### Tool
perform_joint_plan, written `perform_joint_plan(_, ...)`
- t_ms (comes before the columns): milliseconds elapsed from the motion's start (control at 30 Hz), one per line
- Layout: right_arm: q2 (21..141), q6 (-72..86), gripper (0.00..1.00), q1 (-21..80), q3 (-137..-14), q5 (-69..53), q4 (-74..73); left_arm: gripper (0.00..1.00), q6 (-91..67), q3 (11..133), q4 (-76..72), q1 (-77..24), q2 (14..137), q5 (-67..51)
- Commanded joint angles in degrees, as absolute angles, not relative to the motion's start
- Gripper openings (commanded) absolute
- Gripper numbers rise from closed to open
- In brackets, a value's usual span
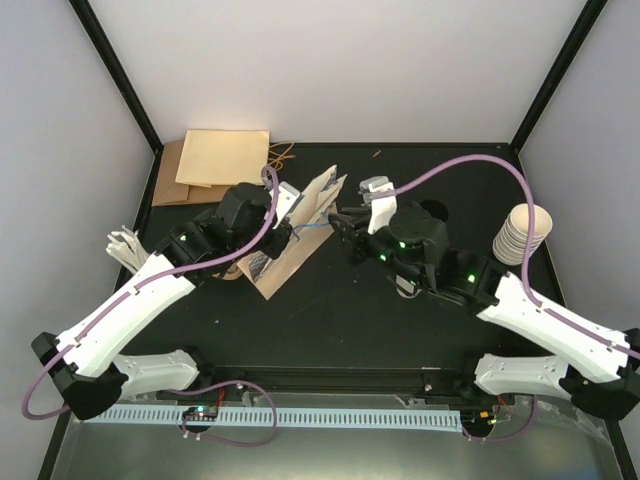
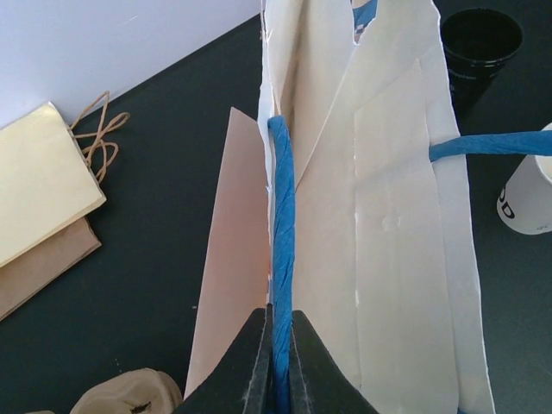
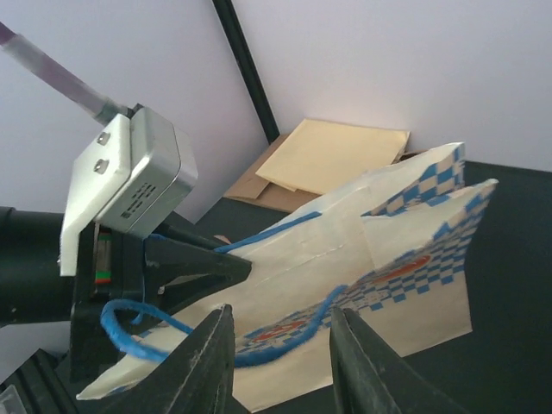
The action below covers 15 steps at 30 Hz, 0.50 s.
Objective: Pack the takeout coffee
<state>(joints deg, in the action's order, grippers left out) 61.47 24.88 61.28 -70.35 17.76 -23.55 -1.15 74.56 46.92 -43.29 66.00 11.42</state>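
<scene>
We can read very little. On the side of the white paper cup (image 2: pixel 528 197), at the right edge of the left wrist view, black letters show, cut off by the frame; one looks like a D. The red marks on the checked bag (image 3: pixel 420 274) give us no legible word.

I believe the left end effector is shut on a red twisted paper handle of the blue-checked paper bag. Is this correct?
Not quite: the handle is blue, not red. The left wrist view shows the left end effector shut on the blue twisted paper handle of the blue-checked paper bag.
</scene>
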Motion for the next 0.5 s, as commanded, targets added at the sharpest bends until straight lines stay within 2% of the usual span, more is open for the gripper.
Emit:
perform_joint_plan(0,64.93,26.51,0.3,59.21,-74.13,11.31,-21.49,0.02,1.26,75.0,45.62,-43.94,64.11,12.71)
perform_joint_plan(233,71.23,27.78,0.03,56.11,-80.4,5.82,-23.13,0.02,2.08,73.91,44.92,-44.34,63.15,12.52)
perform_joint_plan(467,76.73,30.19,0.01,53.09,-84.53,-1.05,-27.88,0.02,2.37,72.7,44.02,-44.64,62.77,13.0)
